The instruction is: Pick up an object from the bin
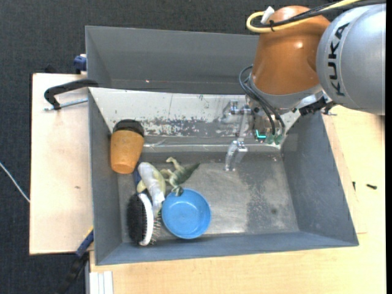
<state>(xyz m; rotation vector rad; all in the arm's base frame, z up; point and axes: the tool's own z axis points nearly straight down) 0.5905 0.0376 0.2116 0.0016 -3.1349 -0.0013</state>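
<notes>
- Camera view looks down into the grey bin (312, 188); the arm comes in from the right, its orange wrist cover (285, 51) above the back right corner.
- The jaws hang low over bare bin floor close to the back wall, right of centre. I cannot tell whether they are open or closed, and no thing shows between them.
- All the things lie together in the left front part of the bin, well apart from the jaws.
- Nearest the jaws is a small green toy dinosaur (179, 175), lying on its side and touching the rim of a blue bowl (185, 213).
  - It is probably light, stiff plastic with thin limbs and tail. The body is the better place to take hold, since the tail would likely slip out.
- The blue bowl sits mouth up. It looks smooth, light and rigid, and too wide to span, so one wall of the rim is the likely hold, though a slippery one.
- A black hairbrush (139, 219) lies beside the bowl. Its bristles would give, so the firm back or handle suits better.
- A white bottle-like thing (150, 182) lies between brush and dinosaur; rounded, it may roll.
- An orange cup (125, 152) with a dark top lies on its side by the left wall. It looks light and bulky, best gripped across its width.
</notes>
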